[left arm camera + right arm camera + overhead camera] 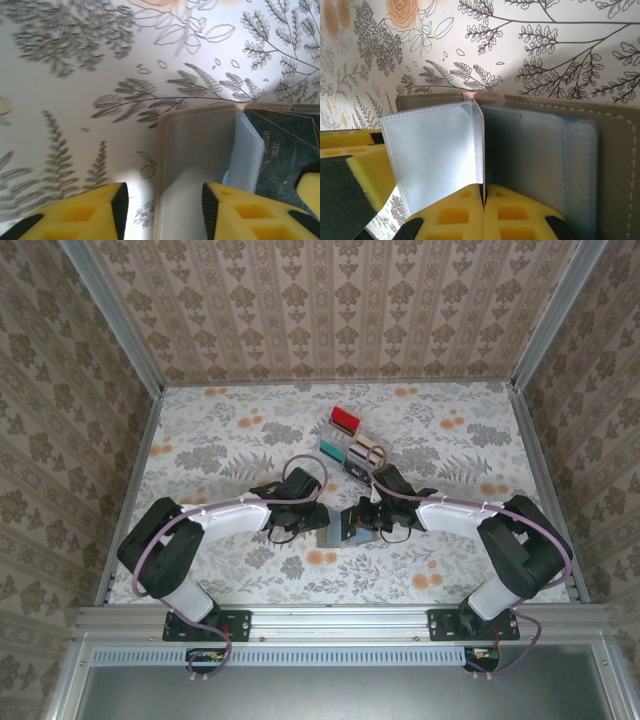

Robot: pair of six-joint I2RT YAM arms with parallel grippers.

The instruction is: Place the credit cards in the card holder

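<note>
The grey card holder (336, 530) lies open between both grippers. My left gripper (165, 210) is open and straddles the edge of the grey cover (197, 140) without pressing on it. My right gripper (482, 197) is shut on a translucent inner pocket leaf (435, 150) of the card holder (615, 150) and holds the leaf upright. A dark card with thin gold lines (285, 150) lies inside the holder. Further back, credit cards stand in a clear rack: a red one (345, 420), a teal one (332, 449) and a beige one (366, 453).
The clear slotted rack (355, 440) stands just behind the right gripper (362, 520), close to its arm. The floral tabletop (220, 450) is walled on three sides, with a metal rail (340, 618) along the near edge.
</note>
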